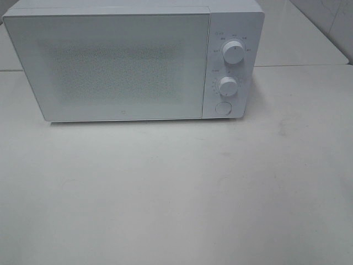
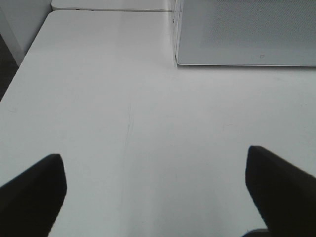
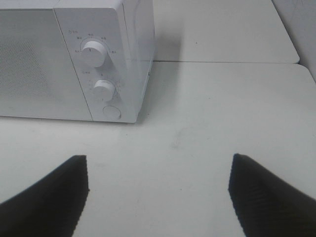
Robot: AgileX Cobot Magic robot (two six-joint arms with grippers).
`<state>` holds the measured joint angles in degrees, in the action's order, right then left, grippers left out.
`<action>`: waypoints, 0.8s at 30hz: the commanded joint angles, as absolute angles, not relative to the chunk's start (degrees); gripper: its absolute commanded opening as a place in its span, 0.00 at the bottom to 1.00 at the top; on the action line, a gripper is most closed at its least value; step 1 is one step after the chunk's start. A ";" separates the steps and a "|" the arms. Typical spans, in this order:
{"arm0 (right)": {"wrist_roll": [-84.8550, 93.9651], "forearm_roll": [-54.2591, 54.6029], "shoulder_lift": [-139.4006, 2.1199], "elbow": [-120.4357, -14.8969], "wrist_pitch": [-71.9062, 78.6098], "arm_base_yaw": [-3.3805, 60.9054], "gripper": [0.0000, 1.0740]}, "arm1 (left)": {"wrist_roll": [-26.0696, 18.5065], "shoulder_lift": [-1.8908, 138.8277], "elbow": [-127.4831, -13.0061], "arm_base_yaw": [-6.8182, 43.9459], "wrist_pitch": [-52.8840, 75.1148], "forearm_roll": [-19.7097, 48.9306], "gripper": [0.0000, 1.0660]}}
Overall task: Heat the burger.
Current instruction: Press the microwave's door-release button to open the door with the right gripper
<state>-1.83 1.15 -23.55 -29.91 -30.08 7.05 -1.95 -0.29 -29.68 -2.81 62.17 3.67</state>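
The burger is out of view in every frame. A white microwave stands at the back of the table with its door shut; its lower front corner shows in the left wrist view and its control side in the right wrist view. My left gripper is open over bare table, short of the microwave's left corner, with nothing between its black fingers. My right gripper is open too, empty, in front of the control panel. Neither gripper shows in the exterior high view.
The microwave has two round knobs and a round button on its right panel. The white table stretches in front of it. A second white tabletop adjoins behind, and the table's left edge drops to dark floor.
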 commanded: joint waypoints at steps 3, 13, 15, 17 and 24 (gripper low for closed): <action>-2.29 0.97 -29.39 -30.37 -21.31 6.70 0.71 | -1.78 -1.32 -29.56 -2.75 61.36 3.50 0.87; -2.29 0.97 -41.71 -30.14 -6.36 6.70 0.71 | -1.78 -1.32 -29.56 -2.75 61.36 3.50 0.87; -2.23 0.92 -43.60 -30.14 -4.13 6.70 0.71 | -1.78 -1.32 -29.56 -2.75 61.36 3.50 0.87; -2.23 0.92 -45.44 -30.14 -2.01 6.70 0.71 | -1.78 -1.32 -29.56 -2.75 61.36 3.50 0.87; -2.23 0.92 -51.51 -30.14 4.93 6.70 0.71 | -1.78 -1.32 -29.56 -2.75 61.36 3.50 0.87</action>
<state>-1.83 1.15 -51.74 -29.91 3.38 7.05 -1.95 -0.29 -29.68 -2.81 62.17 3.67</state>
